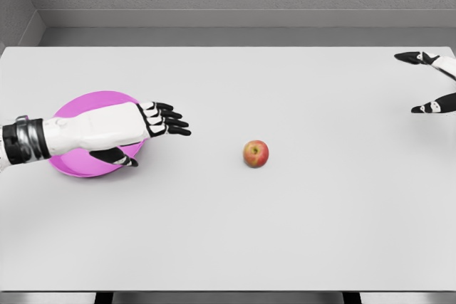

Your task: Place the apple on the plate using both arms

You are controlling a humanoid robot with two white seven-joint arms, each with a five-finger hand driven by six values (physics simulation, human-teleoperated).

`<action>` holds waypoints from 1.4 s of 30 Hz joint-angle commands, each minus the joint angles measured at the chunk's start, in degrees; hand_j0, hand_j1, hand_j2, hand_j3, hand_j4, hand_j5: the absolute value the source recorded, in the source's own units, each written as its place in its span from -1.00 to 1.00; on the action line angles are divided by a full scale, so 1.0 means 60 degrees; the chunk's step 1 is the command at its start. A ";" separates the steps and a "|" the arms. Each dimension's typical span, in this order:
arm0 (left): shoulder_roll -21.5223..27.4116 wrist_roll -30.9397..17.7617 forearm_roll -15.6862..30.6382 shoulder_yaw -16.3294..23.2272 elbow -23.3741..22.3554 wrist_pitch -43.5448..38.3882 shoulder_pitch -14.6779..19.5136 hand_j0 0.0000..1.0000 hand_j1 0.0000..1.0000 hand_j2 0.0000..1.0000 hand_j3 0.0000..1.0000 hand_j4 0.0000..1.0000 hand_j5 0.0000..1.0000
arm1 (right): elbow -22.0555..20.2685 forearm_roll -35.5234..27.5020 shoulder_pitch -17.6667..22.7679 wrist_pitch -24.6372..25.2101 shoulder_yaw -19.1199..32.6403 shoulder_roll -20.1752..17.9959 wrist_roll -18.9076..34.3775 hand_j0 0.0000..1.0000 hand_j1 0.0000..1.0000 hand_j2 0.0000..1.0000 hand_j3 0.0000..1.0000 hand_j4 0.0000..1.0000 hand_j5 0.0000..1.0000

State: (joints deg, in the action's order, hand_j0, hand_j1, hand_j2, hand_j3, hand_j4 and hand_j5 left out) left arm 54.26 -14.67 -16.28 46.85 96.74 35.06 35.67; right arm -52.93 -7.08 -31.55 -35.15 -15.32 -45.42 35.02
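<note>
Tabletop (228,233) surface, pale grey and flat, carries only two things: a pink plate (71,165) at the left and an apple (256,153) just right of the middle. Nothing lies between the apple and the plate except bare surface, so the stretch from one to the other is unobstructed. A grey wall runs behind the far edge, and the near edge shows at the bottom of the view with dark gaps beneath it. Wide room lies around the apple on all sides, especially toward the near edge and the right. The left robot hand (153,124) reaches in over the plate, covering much of it, with its dark fingers stretched out and apart, pointing toward the apple but well short of it, holding nothing; the thumb hangs below near the plate's rim. The right robot hand (431,80) shows only partly at the right edge, its fingers seemingly spread wide and empty, though most of it is cut off, well apart from the apple.
</note>
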 commanded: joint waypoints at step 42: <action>-0.5146 -0.1481 -0.1945 0.2533 -0.3159 -0.0009 0.2683 0.75 0.75 0.75 0.75 0.75 0.75 | -0.2633 0.0257 0.0557 0.0024 0.0240 0.0392 -0.0004 1.00 1.00 1.00 1.00 1.00 1.00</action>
State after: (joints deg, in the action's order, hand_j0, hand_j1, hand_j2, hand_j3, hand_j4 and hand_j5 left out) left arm 23.59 -23.58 -27.81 61.70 77.82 35.11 51.68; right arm -68.70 -5.03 -28.21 -35.16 -13.93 -42.81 35.02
